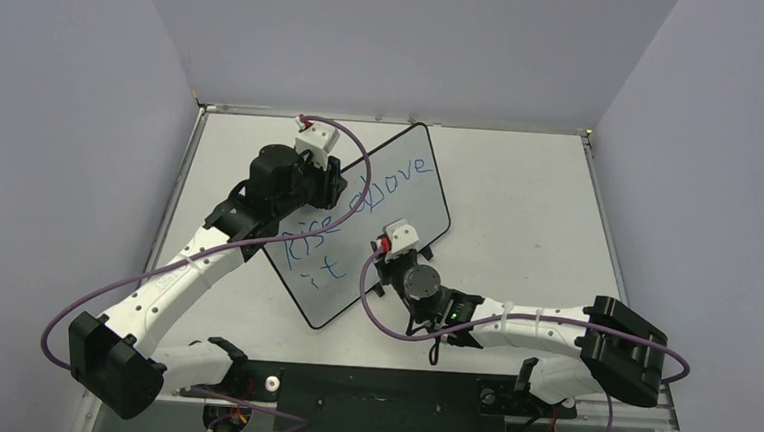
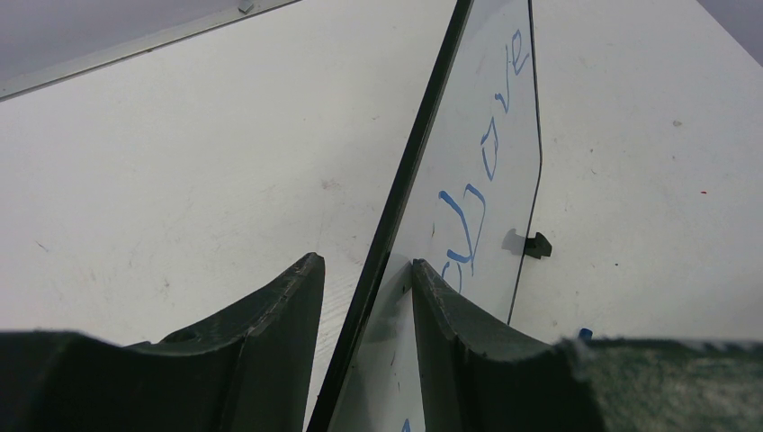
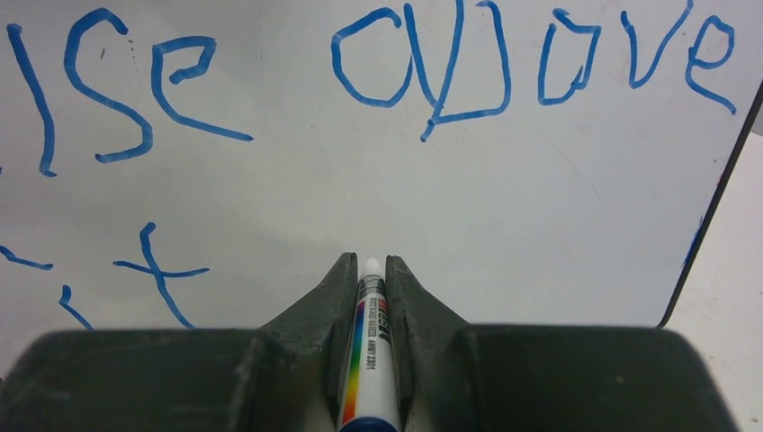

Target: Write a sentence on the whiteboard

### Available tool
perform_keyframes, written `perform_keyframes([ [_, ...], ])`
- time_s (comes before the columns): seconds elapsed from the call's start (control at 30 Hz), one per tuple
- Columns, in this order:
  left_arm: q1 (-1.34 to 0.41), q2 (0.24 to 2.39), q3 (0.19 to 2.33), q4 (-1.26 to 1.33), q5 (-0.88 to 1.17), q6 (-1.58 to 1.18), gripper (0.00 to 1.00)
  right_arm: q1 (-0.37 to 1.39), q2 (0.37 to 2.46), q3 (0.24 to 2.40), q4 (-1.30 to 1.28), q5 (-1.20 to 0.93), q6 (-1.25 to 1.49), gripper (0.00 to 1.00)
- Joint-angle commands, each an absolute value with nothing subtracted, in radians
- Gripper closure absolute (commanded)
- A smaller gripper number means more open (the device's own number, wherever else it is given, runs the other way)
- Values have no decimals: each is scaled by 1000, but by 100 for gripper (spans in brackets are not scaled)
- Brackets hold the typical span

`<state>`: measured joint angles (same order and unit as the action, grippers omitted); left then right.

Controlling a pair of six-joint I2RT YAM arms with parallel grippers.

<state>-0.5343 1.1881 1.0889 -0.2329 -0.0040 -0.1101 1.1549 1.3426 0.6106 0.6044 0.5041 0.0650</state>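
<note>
The whiteboard [image 1: 338, 295] stands tilted on the table, and its black frame also shows in the left wrist view [image 2: 409, 171]. On it the sentence [image 1: 390, 181] in blue marker reads "Rise above" with "it" on the line below [image 3: 432, 63]. My left gripper [image 1: 332, 185] [image 2: 367, 261] straddles the board's upper left edge, with one finger [image 2: 450, 315] pressed on the white face. My right gripper [image 1: 383, 264] [image 3: 369, 259] is shut on a white marker [image 3: 371, 351] with a rainbow stripe. The marker's tip points at bare board to the right of "it"; I cannot tell whether it touches.
The white table [image 1: 519, 204] is boxed in by grey walls on three sides, with a metal rim at the back [image 1: 394, 120]. A small black foot [image 2: 537, 244] sticks out from the board's lower right edge. Purple cables [image 1: 154, 282] loop along both arms.
</note>
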Motion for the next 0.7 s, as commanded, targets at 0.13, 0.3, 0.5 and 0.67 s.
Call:
perform_keyframes([
  [0.13,-534,1159,1129,-131,-33,-98,100,1143,1400,690,665,473,74,100],
  [0.3,-534,1157,1129,-132,-36,-96,100,1138,1431,709,663,462,74,100],
  [0.5,-534,1157,1129,-132,-37,-97,100,1138,1453,721,668,449,81,100],
  [0.67,-534,1158,1128,-132,-35,-97,100,1138,1466,723,670,431,83,100],
])
